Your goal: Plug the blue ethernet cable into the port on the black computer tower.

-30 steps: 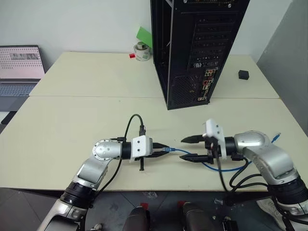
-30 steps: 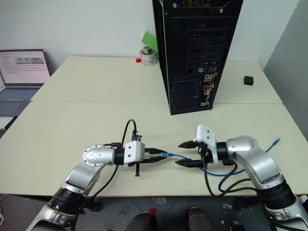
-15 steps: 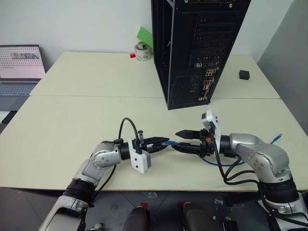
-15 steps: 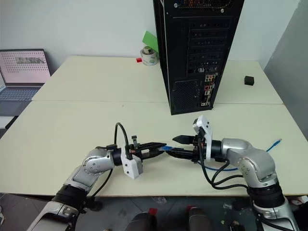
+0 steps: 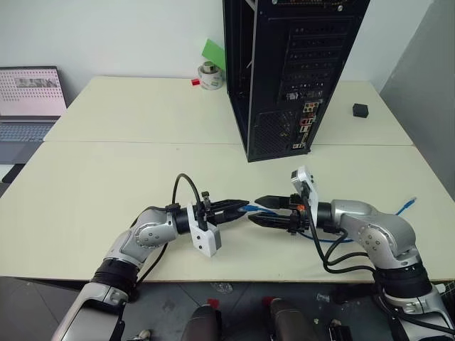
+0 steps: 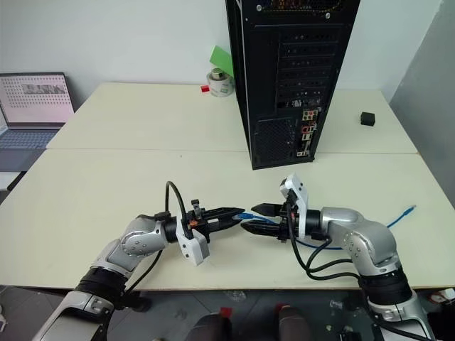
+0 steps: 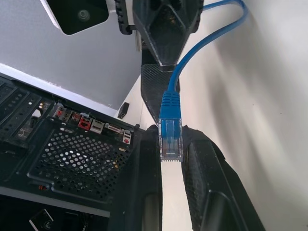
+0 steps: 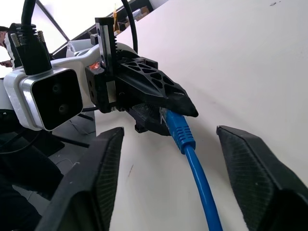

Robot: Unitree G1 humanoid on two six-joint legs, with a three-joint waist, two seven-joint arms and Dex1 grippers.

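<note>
**Cable plug pinched at left end effector, right end effector spread around the cord**

Pale cream tabletop (image 5: pixel 106 177), two slabs butted together, white wall behind. Black computer tower (image 5: pixel 288 71) stands upright at the far middle, perforated rear panel facing the robot. Rear connector cluster with red and pale sockets sits low on that panel; the port (image 5: pixel 306 121) lies among them but cannot be picked out singly.

Near edge of the tabletop: both arms reach in toward each other, tips almost meeting.

Left end effector (image 5: pixel 238 207) points toward the robot's right, fingers clenched on the plug end of the blue ethernet cable (image 7: pixel 169 126). Left wrist view: clear plug with blue boot sits between the two black fingers (image 7: pixel 207 183), boot and cord sticking out past the tips.

Right end effector (image 5: pixel 261 211) points toward the robot's left, facing the other one. Its fingers (image 8: pixel 260 178) stand apart, one on each side of the cord just behind the plug boot; in the right wrist view they are not touching it.

Cord runs from the plug under the right arm, loops on the tabletop, and its other end (image 5: pixel 407 206) lies near the right edge, well apart from the tower.

Elsewhere: laptop (image 5: pixel 28 103) at far left, tape roll (image 5: pixel 208 77) and green card (image 5: pixel 212 53) left of the tower, small black cube (image 5: pixel 360 109) to its right.
</note>
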